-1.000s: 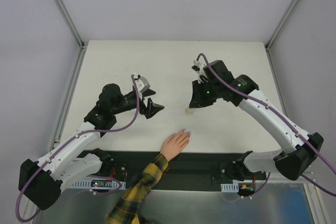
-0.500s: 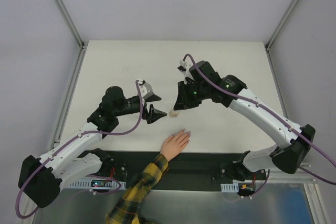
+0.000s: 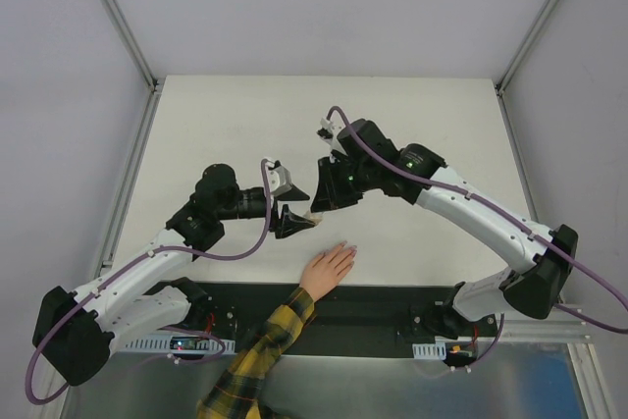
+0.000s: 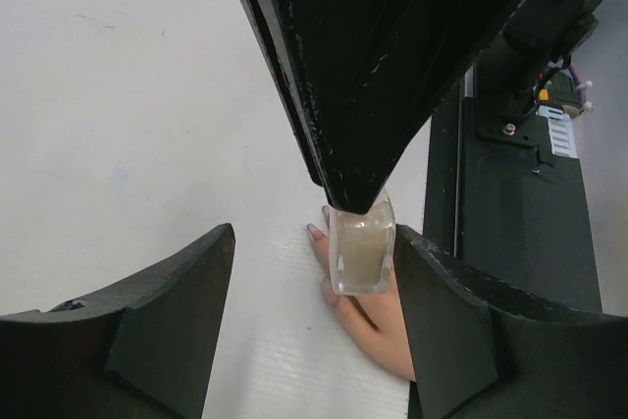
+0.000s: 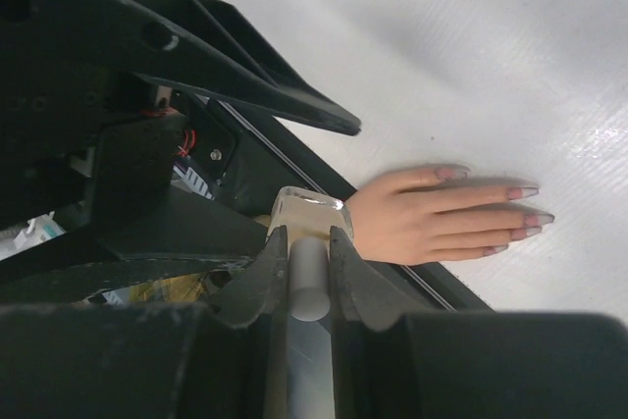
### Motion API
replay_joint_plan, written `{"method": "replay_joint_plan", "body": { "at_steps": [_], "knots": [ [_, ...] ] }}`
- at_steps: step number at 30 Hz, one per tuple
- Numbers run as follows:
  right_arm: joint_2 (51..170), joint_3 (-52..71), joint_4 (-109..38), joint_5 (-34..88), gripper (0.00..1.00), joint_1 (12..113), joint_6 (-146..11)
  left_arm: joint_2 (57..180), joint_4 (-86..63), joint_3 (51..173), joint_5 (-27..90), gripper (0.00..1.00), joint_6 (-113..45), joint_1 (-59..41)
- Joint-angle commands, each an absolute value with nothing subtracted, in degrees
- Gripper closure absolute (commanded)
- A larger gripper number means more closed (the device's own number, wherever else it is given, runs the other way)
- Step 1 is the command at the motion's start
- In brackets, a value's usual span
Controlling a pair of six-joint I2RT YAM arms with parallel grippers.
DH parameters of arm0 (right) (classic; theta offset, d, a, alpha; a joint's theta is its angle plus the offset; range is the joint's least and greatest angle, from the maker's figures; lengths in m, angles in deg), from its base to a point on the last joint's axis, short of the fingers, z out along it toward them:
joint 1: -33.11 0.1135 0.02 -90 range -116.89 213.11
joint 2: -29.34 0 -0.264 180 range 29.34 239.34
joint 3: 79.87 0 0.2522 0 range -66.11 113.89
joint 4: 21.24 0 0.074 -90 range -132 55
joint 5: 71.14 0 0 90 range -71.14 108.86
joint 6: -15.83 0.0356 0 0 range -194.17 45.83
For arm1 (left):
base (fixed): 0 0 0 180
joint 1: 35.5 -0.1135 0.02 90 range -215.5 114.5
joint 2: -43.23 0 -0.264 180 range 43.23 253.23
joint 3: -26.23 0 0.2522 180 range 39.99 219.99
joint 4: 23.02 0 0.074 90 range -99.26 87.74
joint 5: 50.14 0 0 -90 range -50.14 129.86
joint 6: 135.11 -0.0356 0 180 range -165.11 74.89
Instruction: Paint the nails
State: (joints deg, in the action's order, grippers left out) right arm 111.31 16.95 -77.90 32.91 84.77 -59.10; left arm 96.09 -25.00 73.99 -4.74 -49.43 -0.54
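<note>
nails (image 3: 350,247): too small overhead | bottle (image 4: 361,254) top: hidden by right pincer (image 4: 354,201)

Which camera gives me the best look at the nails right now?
Right wrist: five nails show clearly, unobstructed. Left wrist shows three beside the bottle, which hides the rest. Top view: too small to make out.

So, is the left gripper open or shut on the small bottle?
Open. The left gripper has its fingers spread wide around the bottle, bare table showing beside it; the right gripper holds the bottle.
</note>
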Motion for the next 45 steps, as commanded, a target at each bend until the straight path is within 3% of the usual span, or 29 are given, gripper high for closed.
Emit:
{"method": "replay_joint_plan", "body": {
  "at_steps": [1, 8, 14, 18, 24, 31, 32, 38, 43, 45],
  "knots": [
    [110.9, 19.58, -74.11, 33.46, 0.99, 86.02, -56.33, 96.23, -26.04, 74.62, -6.99, 0.36, -51.62, 0.36],
    [110.99, 20.72, -74.2, 32.4, 0.99, 86.38, -55.97, 96.32, -25.34, 74.89, -5.93, 0.42, -52.15, 0.97],
    [111.6, 20.9, -74.02, 32.57, 0.99, 86.55, -55.27, 96.76, -23.06, 76.2, -6.2, 0.56, -52.67, 1.32],
    [111.87, 20.98, -73.67, 32.57, 0.99, 86.73, -54.92, 96.67, -22.44, 76.82, -5.93, 0.71, -53.02, 1.5],
    [112.83, 21.6, -73.67, 32.57, 0.99, 87.17, -54.74, 96.32, -22.44, 77.26, -5.23, 0.75, -52.32, 1.5],
    [113.89, 22.57, -74.03, 31.78, 0.99, 87.7, -54.66, 95.97, -23.58, 77.7, -4.79, 0.93, -50.92, 1.5],
    [113.98, 22.65, -74.02, 31.78, 0.96, 87.69, -54.66, 95.97, -23.67, 77.79, -4.44, 1.0, -50.83, 1.5],
    [112.14, 24.24, -76.4, 26.08, 0.48, 87.69, -56.32, 95.0, -25.95, 77.52, 2.4, 1.0, -46.79, 1.5],
    [113.97, 27.04, -75.69, 19.23, 0.45, 87.87, -55.36, 94.12, -26.83, 77.61, 12.33, 1.0, -41.96, 1.5],
    [114.68, 28.28, -75.35, 14.49, 0.53, 87.87, -55.09, 93.33, -27.97, 76.83, 15.32, 1.0, -40.64, 1.5]
  ]
}}
